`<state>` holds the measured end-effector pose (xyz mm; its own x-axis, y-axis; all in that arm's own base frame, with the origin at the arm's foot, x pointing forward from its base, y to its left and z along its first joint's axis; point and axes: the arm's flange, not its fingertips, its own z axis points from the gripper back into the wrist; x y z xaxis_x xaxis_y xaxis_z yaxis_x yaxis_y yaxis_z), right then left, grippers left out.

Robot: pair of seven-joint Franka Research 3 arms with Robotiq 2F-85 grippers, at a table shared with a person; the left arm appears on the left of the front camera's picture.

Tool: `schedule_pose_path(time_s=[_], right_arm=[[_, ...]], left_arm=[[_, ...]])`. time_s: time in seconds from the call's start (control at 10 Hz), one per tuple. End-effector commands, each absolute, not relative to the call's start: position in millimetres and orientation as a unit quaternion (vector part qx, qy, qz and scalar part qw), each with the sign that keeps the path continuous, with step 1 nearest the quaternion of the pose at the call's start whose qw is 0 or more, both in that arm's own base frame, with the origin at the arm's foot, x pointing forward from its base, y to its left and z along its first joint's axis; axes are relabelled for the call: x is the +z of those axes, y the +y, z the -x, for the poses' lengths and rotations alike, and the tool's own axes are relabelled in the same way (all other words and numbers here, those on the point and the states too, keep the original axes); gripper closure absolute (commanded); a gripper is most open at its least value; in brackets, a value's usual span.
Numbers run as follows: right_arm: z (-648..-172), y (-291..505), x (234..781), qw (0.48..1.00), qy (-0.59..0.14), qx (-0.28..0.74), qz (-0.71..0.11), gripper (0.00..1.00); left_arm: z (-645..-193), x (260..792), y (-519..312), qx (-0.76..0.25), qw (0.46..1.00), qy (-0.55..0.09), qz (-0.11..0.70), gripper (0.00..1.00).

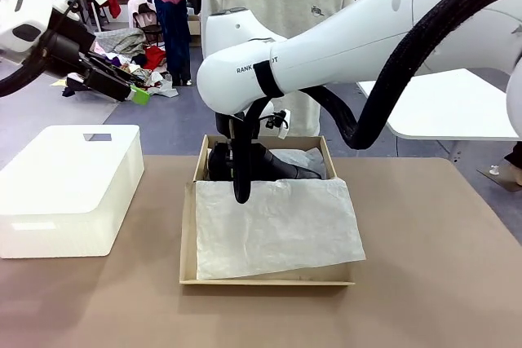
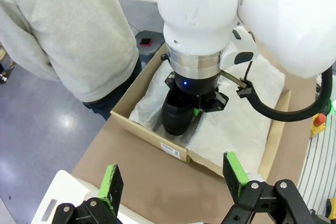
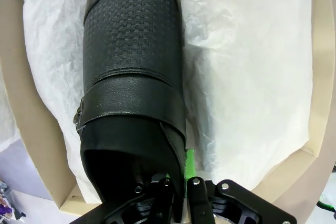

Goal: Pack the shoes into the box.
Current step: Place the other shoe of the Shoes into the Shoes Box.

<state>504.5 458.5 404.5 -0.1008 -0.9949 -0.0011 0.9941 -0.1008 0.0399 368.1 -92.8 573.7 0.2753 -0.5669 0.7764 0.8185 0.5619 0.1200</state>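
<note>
Black woven-textured shoe (image 3: 131, 66), brown box (image 1: 189, 234)

Brown table (image 1: 424, 283) bears the box (image 1: 188, 242); white container (image 1: 69, 185) lies beside it

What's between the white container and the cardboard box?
Only bare brown table, seen in the front view, separates the white container from the box.

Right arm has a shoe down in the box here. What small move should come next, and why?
Probably open the right gripper and let go. It is shut on the heel rim of the shoe, which seems to lie flat on the tissue inside the box, so nothing looks left to lower.
</note>
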Motion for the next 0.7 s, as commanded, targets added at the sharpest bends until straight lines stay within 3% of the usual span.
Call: schedule_pose_path(time_s=[0.0,0.5,0.6], right_arm=[[-493.6,453.1,402.8,0.669,-0.008,-0.743,-0.013,1.00],[-496.9,446.4,412.6,0.660,-0.004,-0.751,-0.017,0.00],[-495.5,441.7,426.3,0.659,-0.010,-0.751,-0.024,0.00]], left_arm=[[-369.2,572.5,-91.9,-0.446,0.778,-0.411,0.160,0.00],[-369.2,572.5,-91.9,-0.446,0.778,-0.411,0.160,0.00],[-369.2,572.5,-91.9,-0.446,0.778,-0.411,0.160,0.00]])
